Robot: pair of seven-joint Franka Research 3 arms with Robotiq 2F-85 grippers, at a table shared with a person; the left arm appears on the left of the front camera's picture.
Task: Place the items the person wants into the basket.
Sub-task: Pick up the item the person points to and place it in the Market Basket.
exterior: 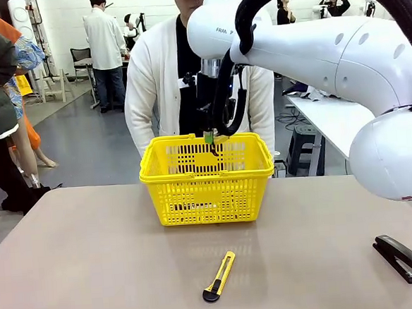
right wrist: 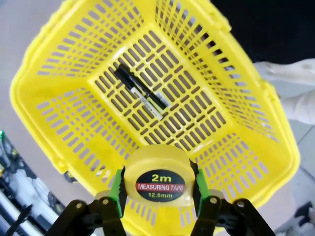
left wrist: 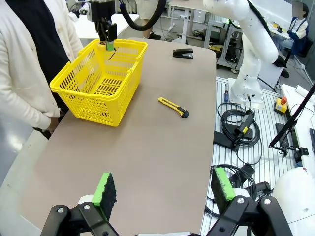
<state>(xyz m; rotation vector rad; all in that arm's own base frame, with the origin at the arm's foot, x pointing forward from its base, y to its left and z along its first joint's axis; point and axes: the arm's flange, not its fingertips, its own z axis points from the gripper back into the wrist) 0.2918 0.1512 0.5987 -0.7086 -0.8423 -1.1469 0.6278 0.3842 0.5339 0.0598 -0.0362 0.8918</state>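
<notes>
Tabletop (exterior: 94, 275), brown and bare along its left part, is seen in the front view, and behind its left edge people stand farther off on a grey floor. In the left wrist view the left gripper (left wrist: 162, 189) is held above the near end of the table with its green pads (left wrist: 105, 189) wide apart and nothing between them. Toward the middle, the yellow basket (exterior: 209, 193) is set on the far part of the table, directly in front of the person (exterior: 155, 80) in the white cardigan, whose body is just behind its far rim. A yellow-and-black utility knife (exterior: 219, 276) is laid on the table well in front of the basket, apart from it. Over the basket the right gripper (exterior: 210, 139) is hung, its black wrist and cable partly covering the person's chest. In the right wrist view its pads are closed on the sides of a yellow tape measure (right wrist: 159, 179), which is held above the basket's open top. On the slotted basket floor below, a black marker (right wrist: 142, 91) and a thin pen (right wrist: 146, 104) are seen lying side by side. To the right, the bulky white right arm (exterior: 340, 53) blocks much of the background, and a black stapler (exterior: 398, 258) is placed near the table's right edge.
</notes>
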